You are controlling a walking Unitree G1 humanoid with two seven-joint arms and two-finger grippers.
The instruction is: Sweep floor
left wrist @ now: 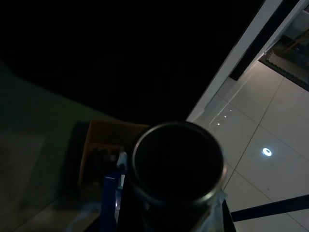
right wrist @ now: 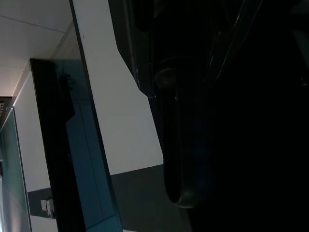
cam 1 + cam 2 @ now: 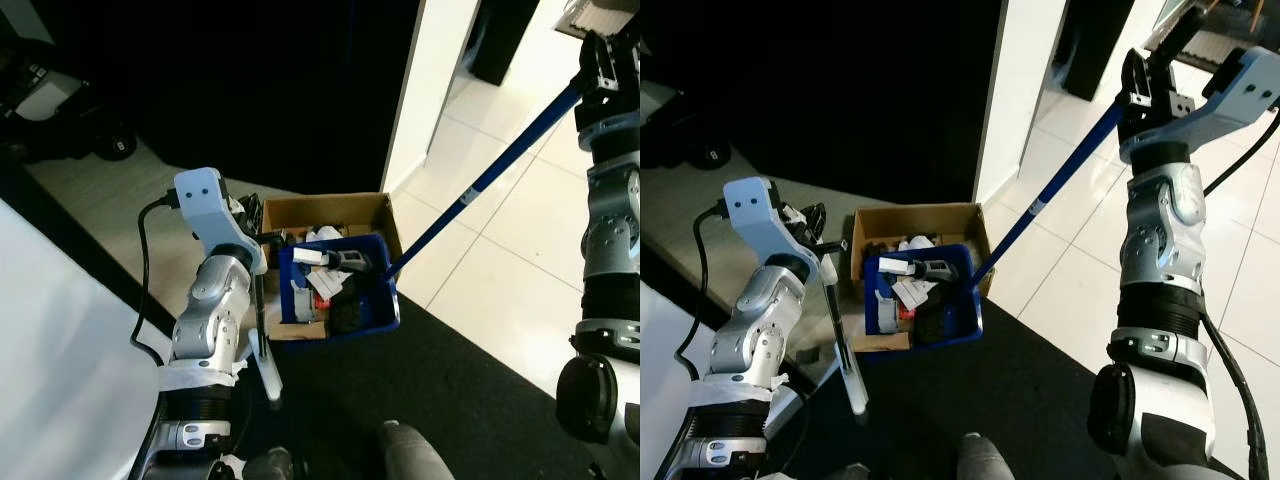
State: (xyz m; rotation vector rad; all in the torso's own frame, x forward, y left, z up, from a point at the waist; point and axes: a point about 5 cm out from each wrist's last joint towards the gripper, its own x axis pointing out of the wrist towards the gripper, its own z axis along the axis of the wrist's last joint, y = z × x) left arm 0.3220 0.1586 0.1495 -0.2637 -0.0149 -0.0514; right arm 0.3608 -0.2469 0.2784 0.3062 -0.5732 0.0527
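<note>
A blue dustpan (image 3: pixel 375 300) full of paper scraps and dark rubbish rests on an open cardboard box (image 3: pixel 300 212) on the floor. Its long pale handle (image 3: pixel 845 360) slants up to my left gripper (image 3: pixel 818 232), which is shut on it; the handle's round top end (image 1: pixel 176 169) looms large in the left wrist view. My right gripper (image 3: pixel 1145 85) is raised at the upper right, shut on the blue broom handle (image 3: pixel 1050 195). That handle runs down and left, and its lower end meets the dustpan's right rim.
The box sits at the edge of a dark rug (image 3: pixel 450 390). White tiled floor (image 3: pixel 510 250) spreads to the right. A white wall corner (image 3: pixel 425 90) stands behind the box, with darkness to its left. A white surface (image 3: pixel 60 350) is at the lower left.
</note>
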